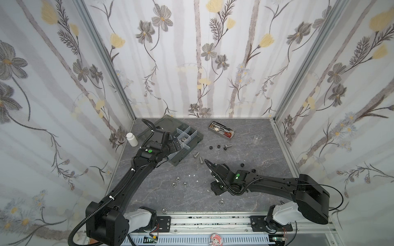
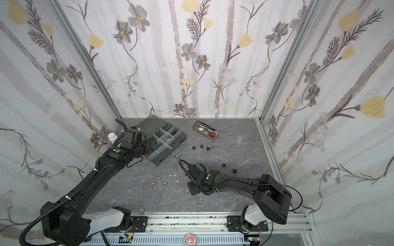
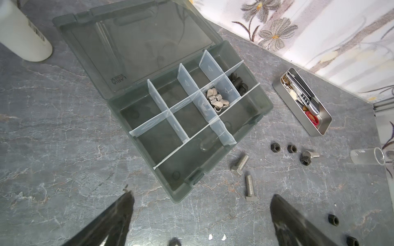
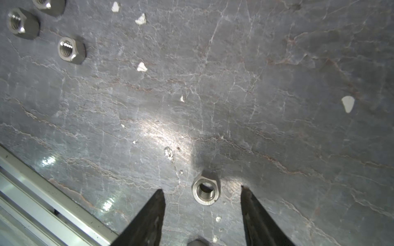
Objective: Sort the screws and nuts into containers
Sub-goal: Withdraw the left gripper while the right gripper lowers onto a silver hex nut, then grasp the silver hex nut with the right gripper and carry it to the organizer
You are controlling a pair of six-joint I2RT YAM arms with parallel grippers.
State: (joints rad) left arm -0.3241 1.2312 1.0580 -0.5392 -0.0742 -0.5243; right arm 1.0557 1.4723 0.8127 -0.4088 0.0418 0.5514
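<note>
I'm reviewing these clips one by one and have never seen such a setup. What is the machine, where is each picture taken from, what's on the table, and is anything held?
Two black robot arms, each ending in a two-fingered gripper. Two pictures look down from overhead on the whole grey table; two come from cameras on the arms' wrists. The left gripper hovers open near an open organizer box, where silver wing nuts and black screws lie in separate compartments. Loose screws, black nuts and silver nuts are scattered on the table, along with a tool tin, a white bottle and a glass beaker. The right gripper is open, its fingers either side of a single silver nut, not touching it. Nothing is held.
</note>
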